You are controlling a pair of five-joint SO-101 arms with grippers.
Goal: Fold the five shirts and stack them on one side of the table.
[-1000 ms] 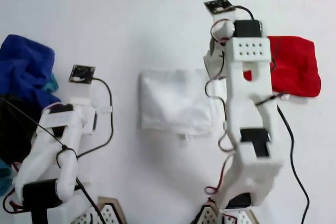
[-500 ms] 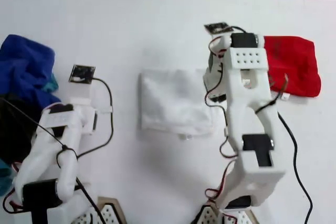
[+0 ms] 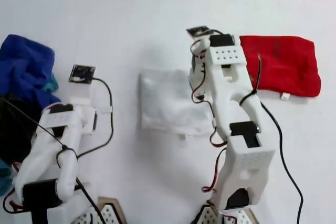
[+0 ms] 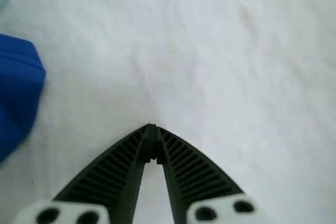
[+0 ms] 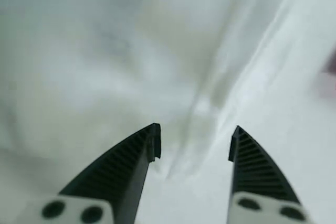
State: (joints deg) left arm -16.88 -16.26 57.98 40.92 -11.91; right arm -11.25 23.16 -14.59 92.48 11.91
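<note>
1. High view: a white shirt [image 3: 165, 103] is seen folded flat at the middle of the table [image 3: 131, 24], and its right edge is covered by the right arm [image 3: 231, 108].
2. A red shirt [image 3: 286, 66] is laid folded on the right side of the table. It is kept apart from the white shirt, with the right arm between the two.
3. At the left edge a loose heap is formed by a blue shirt [image 3: 26, 66], a dark garment [image 3: 13, 129] nearer the arm bases, and a scrap of teal cloth [image 3: 4, 176].
4. In the right wrist view the right gripper [image 5: 194, 142] is held with its jaws set well apart over a raised fold of the white shirt — nothing is clamped between them.
5. In the left wrist view the left gripper [image 4: 152, 142] is seen with its tips pressed together on nothing, above bare table, and the blue shirt is seen off to one side.
</note>
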